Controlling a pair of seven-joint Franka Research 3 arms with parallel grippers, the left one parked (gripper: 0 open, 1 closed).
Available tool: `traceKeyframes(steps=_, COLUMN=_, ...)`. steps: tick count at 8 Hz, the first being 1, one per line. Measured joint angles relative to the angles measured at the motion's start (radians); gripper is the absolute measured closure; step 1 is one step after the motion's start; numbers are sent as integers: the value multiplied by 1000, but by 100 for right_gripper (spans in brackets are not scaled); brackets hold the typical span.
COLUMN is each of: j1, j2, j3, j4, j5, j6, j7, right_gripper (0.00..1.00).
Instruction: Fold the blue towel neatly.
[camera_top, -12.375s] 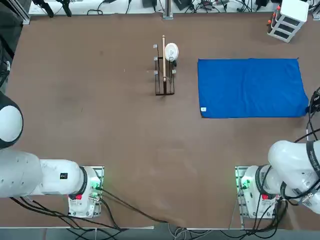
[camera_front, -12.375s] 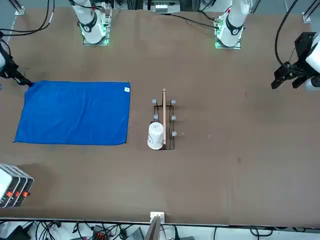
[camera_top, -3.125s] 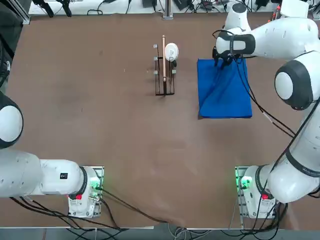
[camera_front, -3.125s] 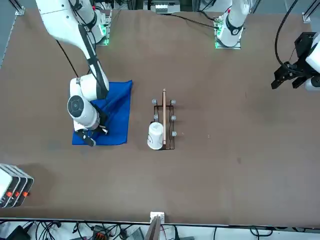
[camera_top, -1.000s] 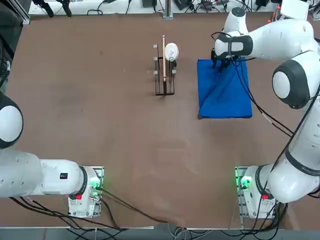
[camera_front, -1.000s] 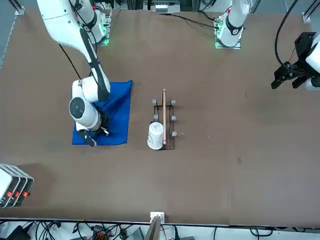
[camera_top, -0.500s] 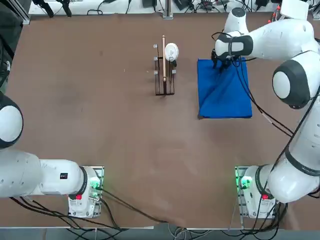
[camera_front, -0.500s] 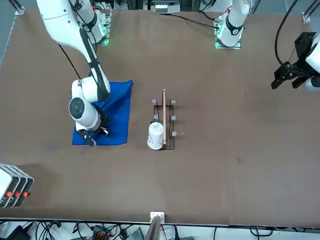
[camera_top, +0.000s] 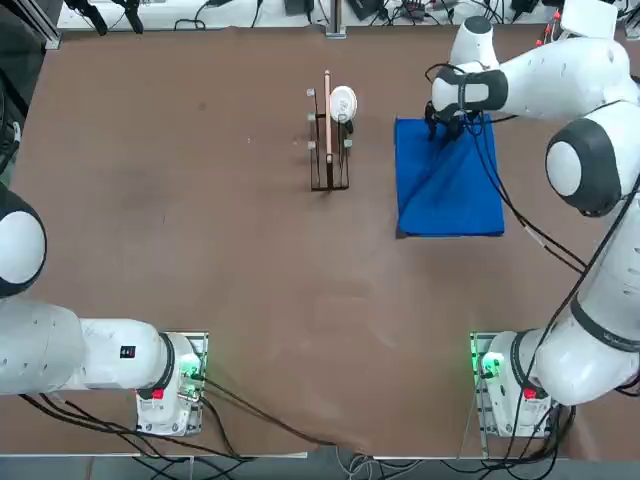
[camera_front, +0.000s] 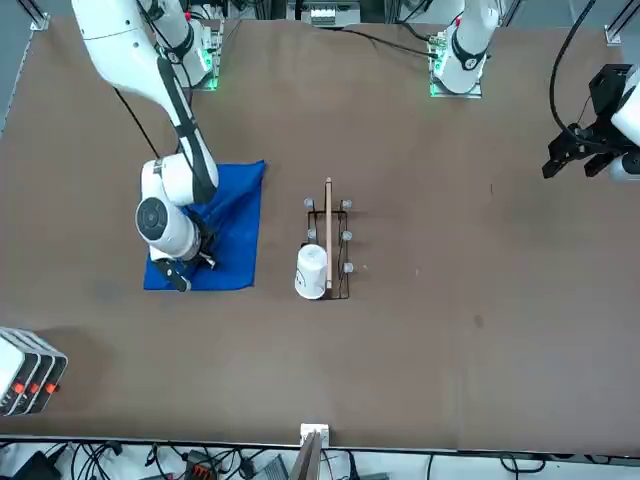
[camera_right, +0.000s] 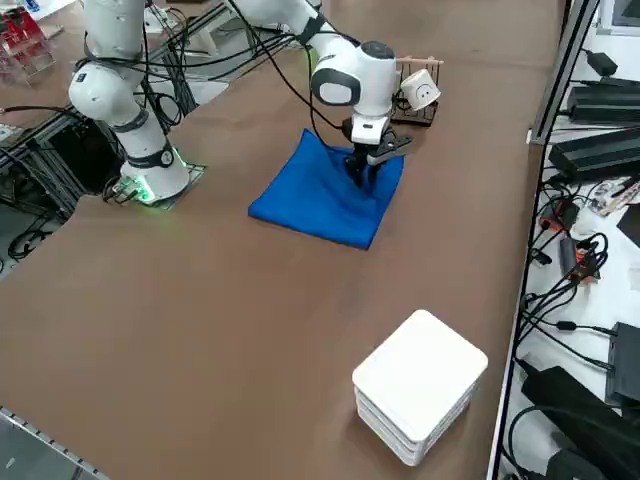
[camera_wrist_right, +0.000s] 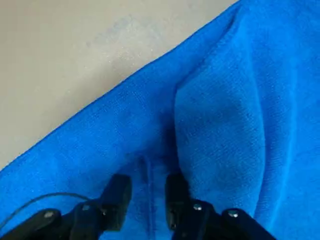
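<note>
The bright royal-blue rectangular cloth towel (camera_top: 447, 180) lies in the upper right of the top view, to the right of a small dark wire-and-wood rack (camera_top: 328, 140) carrying a white cup (camera_top: 343, 102). It forms a compact rectangle with a diagonal ridge across its upper layer, which suggests one fold is complete but not yet flattened. The right gripper (camera_wrist_right: 148, 192) sits low over the towel's far edge, at the top of the cloth in the top view; its black fingers (camera_wrist_right: 118, 196) stand partly apart with a raised pleat of cloth between them, but whether they pinch it cannot be determined. Remaining work, by estimate: smooth the ridge and make a further fold.
</note>
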Motion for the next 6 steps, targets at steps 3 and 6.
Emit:
traceKeyframes(steps=3, j1=-4, j2=0, j3=0, j4=0, j5=0, j6=-14, j7=0, right_gripper=55)
traceKeyframes(steps=6, j1=-9, j2=0, j3=0, j4=0, j5=0, j6=-19, j7=0, right_gripper=55)
